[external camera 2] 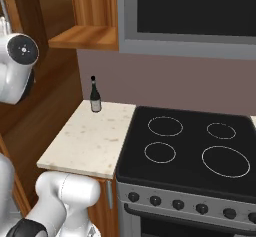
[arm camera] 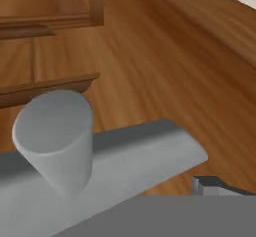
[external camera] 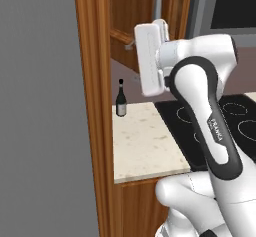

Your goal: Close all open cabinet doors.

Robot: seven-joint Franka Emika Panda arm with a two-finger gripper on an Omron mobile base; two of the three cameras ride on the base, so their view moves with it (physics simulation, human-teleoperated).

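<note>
Open cabinet door stands edge-on, left of the arm; its bar handle lies just beyond the gripper. Finger spread: cannot tell.

Bench: pale speckled stone top, centre-left of the right base view, lower centre of the left base view. One item on it: a dark bottle, upright, at the back edge near the wall, towards the bench's far left corner. Black stovetop butts against the bench's right edge, four ring burners marked on it.
</note>
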